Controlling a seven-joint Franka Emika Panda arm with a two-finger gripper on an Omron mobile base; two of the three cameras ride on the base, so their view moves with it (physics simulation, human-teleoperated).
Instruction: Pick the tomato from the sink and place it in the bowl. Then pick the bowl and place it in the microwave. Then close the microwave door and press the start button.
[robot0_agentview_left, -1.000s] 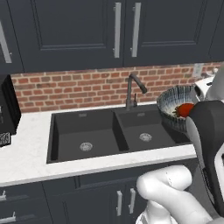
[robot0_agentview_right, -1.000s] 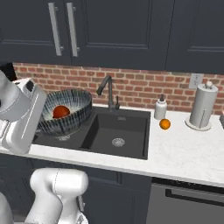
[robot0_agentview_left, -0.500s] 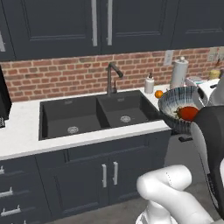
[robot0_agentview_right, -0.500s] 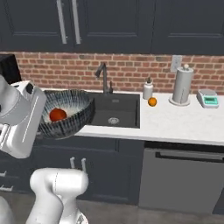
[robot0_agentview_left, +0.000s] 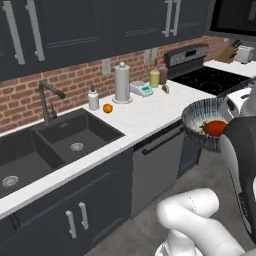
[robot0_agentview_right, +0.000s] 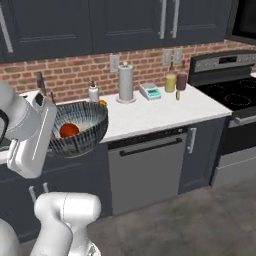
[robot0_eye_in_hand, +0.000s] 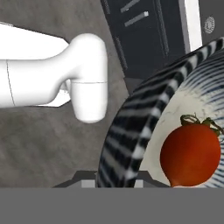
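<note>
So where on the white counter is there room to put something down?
The counter is bare along its front edge, between the sink and the stove. It is crowded at the back by the brick wall: soap bottle, orange, paper towel roll, scale and jars.

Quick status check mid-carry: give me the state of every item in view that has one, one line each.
bowl: lifted off the counter, held at its rim, roughly upright.
tomato: resting inside the bowl.
gripper: shut on the bowl rim.
sink: no tomato left in the basins.
dishwasher: door closed.
upper cabinets: doors closed.
orange fruit: sitting on the counter beside the sink.
</note>
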